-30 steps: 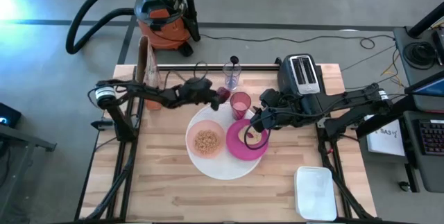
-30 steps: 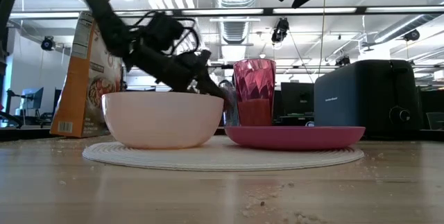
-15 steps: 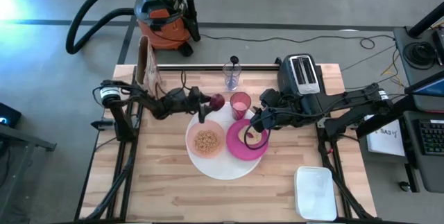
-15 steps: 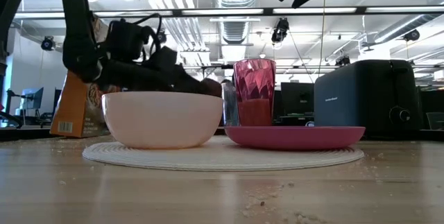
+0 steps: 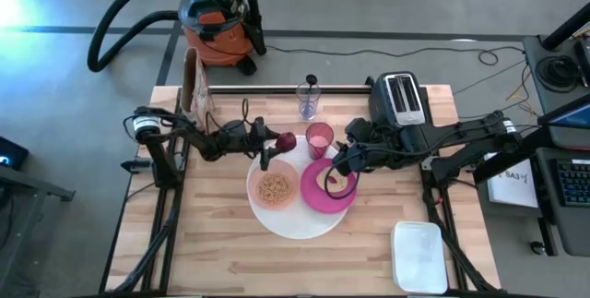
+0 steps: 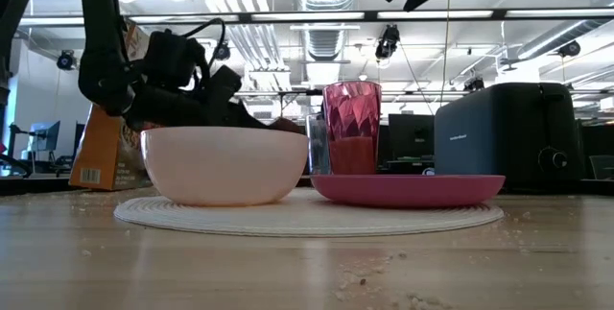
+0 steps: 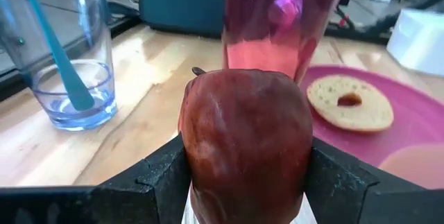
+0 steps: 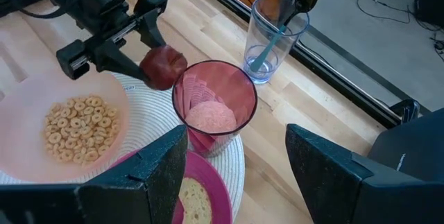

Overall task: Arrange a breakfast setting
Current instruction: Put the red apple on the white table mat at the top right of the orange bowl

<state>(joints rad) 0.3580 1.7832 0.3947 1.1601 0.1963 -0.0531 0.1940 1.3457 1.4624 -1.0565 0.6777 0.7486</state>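
Note:
A dark red apple [image 7: 246, 134] sits in my left gripper [image 5: 279, 144], just left of the translucent pink cup [image 5: 319, 137] and over the far edge of the large white placemat [image 5: 293, 217]. The apple is held clear of that placemat. The pale pink bowl [image 5: 274, 188], with cereal in it, and the magenta plate [image 5: 318, 196], with a bagel [image 7: 349, 102] on it, stand on the white placemat. The clear glass [image 5: 308, 102] holds the teal-handled spoon [image 7: 59, 50]. My right gripper [image 8: 236, 144] hangs open high above the magenta plate. My left gripper pinches the apple between its two fingers, one on each side of its widest part [image 7: 191, 151]. The fingers come nearly level from the table's left side. The apple's stem [image 7: 198, 71] points up and away from the wrist.
A dark toaster [image 5: 398, 100] stands at the far right and a cereal box [image 5: 195, 86] at the far left. A white lidded container [image 5: 419, 256] lies at the near right corner. An orange-and-black shop vacuum [image 5: 217, 21] stands on the floor beyond the far edge.
My left gripper has kept the apple at about the same height and drawn back a little toward the table's left and near side. It has rolled and tipped from slanting down to nearly level. Most of this came early in the second.

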